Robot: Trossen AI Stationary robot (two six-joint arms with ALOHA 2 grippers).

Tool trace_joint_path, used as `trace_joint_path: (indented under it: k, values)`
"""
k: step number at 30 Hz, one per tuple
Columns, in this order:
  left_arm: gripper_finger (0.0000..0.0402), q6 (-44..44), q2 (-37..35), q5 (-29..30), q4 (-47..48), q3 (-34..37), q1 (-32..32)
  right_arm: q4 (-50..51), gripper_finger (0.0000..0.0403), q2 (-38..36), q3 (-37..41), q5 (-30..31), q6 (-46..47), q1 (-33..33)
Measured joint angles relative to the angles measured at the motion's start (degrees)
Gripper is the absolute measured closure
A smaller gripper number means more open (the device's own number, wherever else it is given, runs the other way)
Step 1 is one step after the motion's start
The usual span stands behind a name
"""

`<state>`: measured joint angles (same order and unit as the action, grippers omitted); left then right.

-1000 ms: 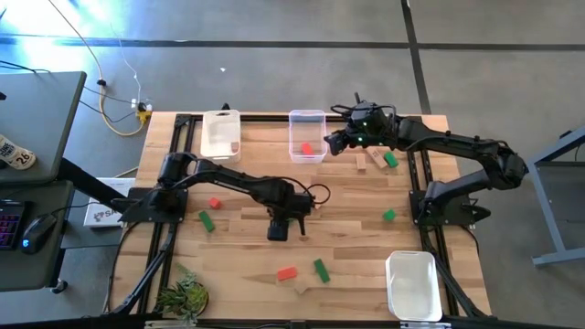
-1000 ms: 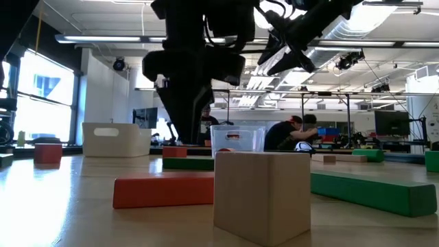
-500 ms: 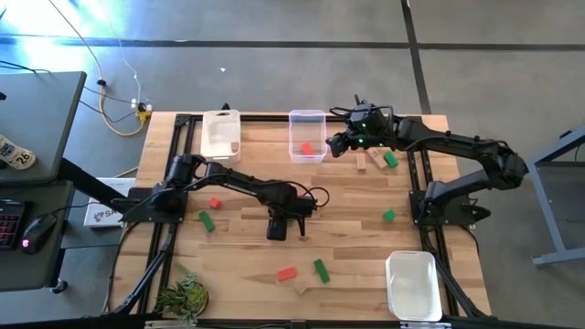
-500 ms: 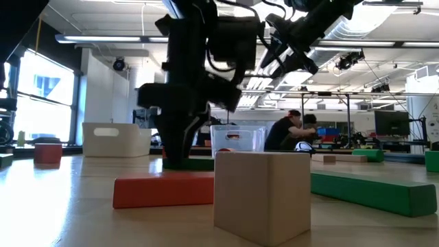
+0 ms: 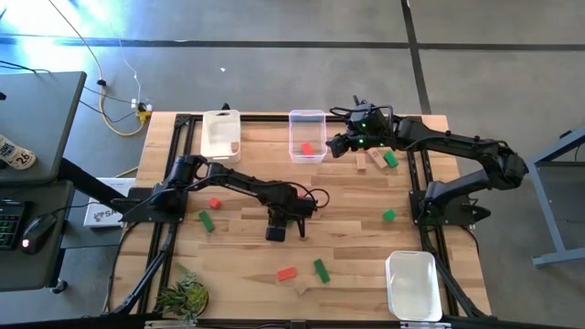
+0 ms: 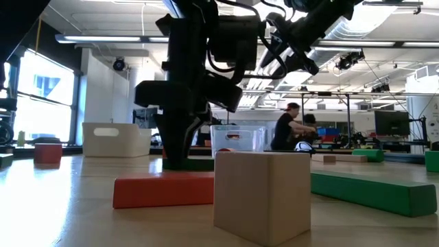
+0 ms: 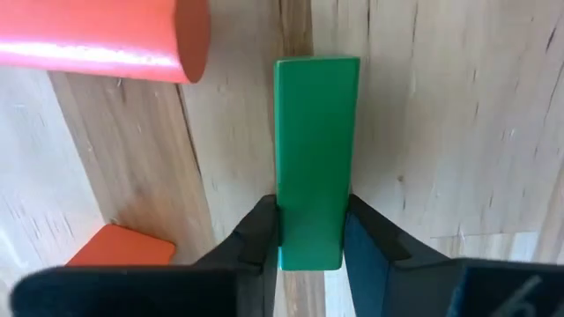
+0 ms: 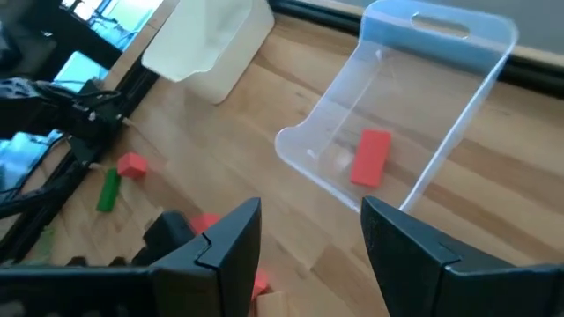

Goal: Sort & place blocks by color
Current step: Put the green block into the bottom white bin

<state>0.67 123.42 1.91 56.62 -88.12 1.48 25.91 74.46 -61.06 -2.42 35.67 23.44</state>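
A: Where is the left end effector (image 7: pixel 310 231)?

B: Down at the middle of the worktop (image 5: pixel 238 247), its 2 fingers closed narrowly on a green block (image 7: pixel 315 158). The block lies flat on the wood, its long axis running straight out ahead between the fingers, which press its long sides

A: Anything beside it?

B: A red block (image 7: pixel 101 40) just off its far end, lying across it

A: And the right end effector (image 8: pixel 310 231)?

B: Held part open, holding nothing, above the far edge near the clear bin (image 8: pixel 423 106), where 1 red block (image 8: pixel 371 158) lies flat
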Motion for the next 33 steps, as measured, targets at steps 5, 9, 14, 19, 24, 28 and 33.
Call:
trace_joint_path:
  k: [5,9,14,19,24,28,33]
  values:
    - [0.0335,0.2,-1.3,0.1,0.0,0.3,0.0,-0.1,0.0219,0.0,0.0,-2.9,0.4,0.0]
    - [0.0335,0.1,-3.8,0.7,0.3,0.4,0.0,-0.2,0.0219,0.0,0.0,-5.0,0.9,0.0]
    - [0.0335,0.0,-7.6,1.1,0.4,0.3,0.0,-0.3,0.0219,0.0,0.0,-9.7,3.9,-0.2]
    - [0.0335,-0.4,-11.7,5.0,-0.2,0.3,0.0,-0.2,0.0219,0.0,0.0,-11.0,8.1,-2.6]
    - [0.0335,-0.4,-15.1,8.6,-3.0,0.3,0.0,-0.4,0.0219,0.0,0.0,-10.4,11.6,-5.9]
    - [0.0335,1.9,-16.0,11.7,-6.1,0.2,0.0,-0.5,0.0219,0.0,0.0,-7.8,14.7,-9.2]
    - [0.0335,7.0,-16.0,14.2,-7.8,0.2,0.0,-0.4,0.0219,0.1,0.0,-7.1,17.0,-13.1]
